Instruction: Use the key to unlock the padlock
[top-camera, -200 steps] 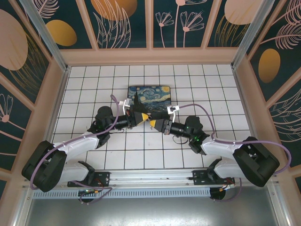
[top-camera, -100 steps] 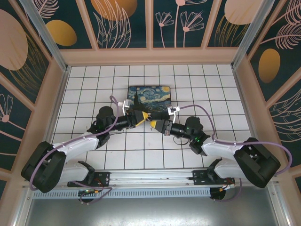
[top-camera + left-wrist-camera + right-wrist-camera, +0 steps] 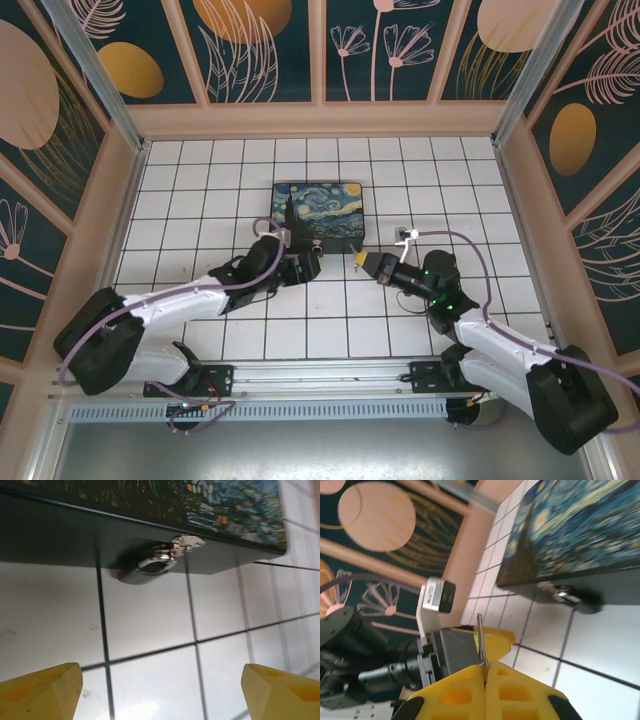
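Observation:
A small silver padlock [image 3: 154, 565] hangs from a hasp [image 3: 188, 542] on the dark front face of the painted box [image 3: 318, 205]. My left gripper [image 3: 162, 692] is open just above the tiles in front of that padlock, with nothing between its yellow fingertips [image 3: 42, 687]. In the top view it [image 3: 310, 266] sits near the box's front edge. My right gripper [image 3: 485, 671] is shut on the key [image 3: 480, 639], whose thin blade sticks out past the tips. The padlock [image 3: 566, 596] lies to the left of the key. From above, the right gripper [image 3: 361, 262] is a little right of the left one.
The box [image 3: 580, 525] with the starry painting on its lid lies flat on the white tiled floor [image 3: 300, 320]. The left gripper's finger [image 3: 498, 639] and wrist camera [image 3: 438, 596] are close behind the key. Wooden walls enclose the floor on three sides.
The two grippers, tip to tip before, have separated. The left one dropped low toward the box front and stands open. The right arm pulled back to the right with the key.

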